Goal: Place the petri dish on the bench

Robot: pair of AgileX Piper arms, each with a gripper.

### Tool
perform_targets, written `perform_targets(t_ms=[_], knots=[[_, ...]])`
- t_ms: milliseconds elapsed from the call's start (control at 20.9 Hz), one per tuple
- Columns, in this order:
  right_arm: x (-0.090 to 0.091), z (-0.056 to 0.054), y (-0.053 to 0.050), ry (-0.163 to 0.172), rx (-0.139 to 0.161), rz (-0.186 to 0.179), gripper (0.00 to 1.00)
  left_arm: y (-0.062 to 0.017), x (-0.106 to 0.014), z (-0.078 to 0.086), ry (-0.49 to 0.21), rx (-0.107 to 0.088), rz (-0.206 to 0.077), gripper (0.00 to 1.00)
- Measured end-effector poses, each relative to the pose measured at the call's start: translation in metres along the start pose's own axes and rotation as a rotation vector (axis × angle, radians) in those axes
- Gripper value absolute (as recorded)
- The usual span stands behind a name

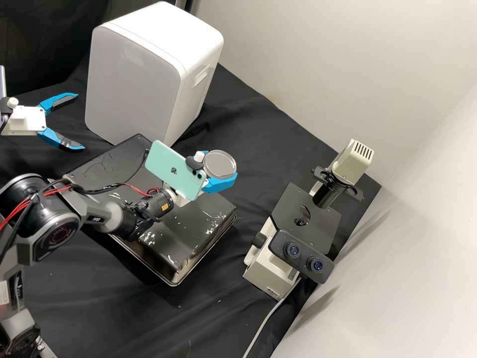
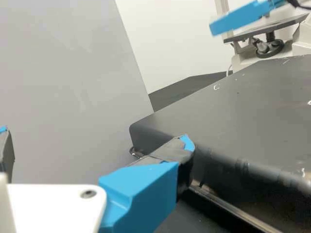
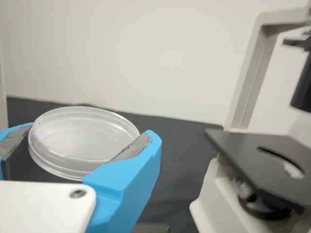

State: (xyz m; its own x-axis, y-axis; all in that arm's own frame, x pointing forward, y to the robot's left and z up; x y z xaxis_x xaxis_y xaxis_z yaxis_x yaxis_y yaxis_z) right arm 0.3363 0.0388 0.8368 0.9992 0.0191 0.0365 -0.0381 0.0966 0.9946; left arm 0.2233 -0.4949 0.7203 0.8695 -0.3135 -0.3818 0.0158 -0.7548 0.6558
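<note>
Presently the right pincer (image 1: 218,174) is clamped on the petri dish (image 3: 82,133), a blue finger at either side of its round wall. The dish is level and lifted clear, over the far corner of the black slab (image 1: 174,233), not yet on the tabletop (image 1: 248,124). Bare tabletop lies below and just ahead, between the slab and the microscope (image 1: 298,238); by my judgement the descent must clear the slab's edge and stop short of the microscope. Left pincer (image 1: 74,121), fingers apart and holding nothing, sits well off beside the white box (image 1: 149,69).
</note>
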Motion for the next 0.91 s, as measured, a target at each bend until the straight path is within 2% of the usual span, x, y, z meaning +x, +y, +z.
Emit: perform_targets(t_ms=[144,239,335,479,910], knots=[[-0.003,0.002,-0.014,-0.008,0.011,-0.023,0.0,0.0,0.0,0.0,0.0,0.0,0.0,1.0],[-0.005,0.004,-0.021,-0.009,0.004,-0.034,0.0,0.0,0.0,0.0,0.0,0.0,0.0,1.0],[-0.007,0.008,-0.026,-0.016,-0.005,-0.041,0.0,0.0,0.0,0.0,0.0,0.0,0.0,1.0],[-0.011,0.013,-0.033,-0.034,0.003,-0.048,0.0,0.0,0.0,0.0,0.0,0.0,0.0,1.0],[-0.028,0.026,-0.047,-0.049,0.001,-0.058,0.0,0.0,0.0,0.0,0.0,0.0,0.0,1.0]])
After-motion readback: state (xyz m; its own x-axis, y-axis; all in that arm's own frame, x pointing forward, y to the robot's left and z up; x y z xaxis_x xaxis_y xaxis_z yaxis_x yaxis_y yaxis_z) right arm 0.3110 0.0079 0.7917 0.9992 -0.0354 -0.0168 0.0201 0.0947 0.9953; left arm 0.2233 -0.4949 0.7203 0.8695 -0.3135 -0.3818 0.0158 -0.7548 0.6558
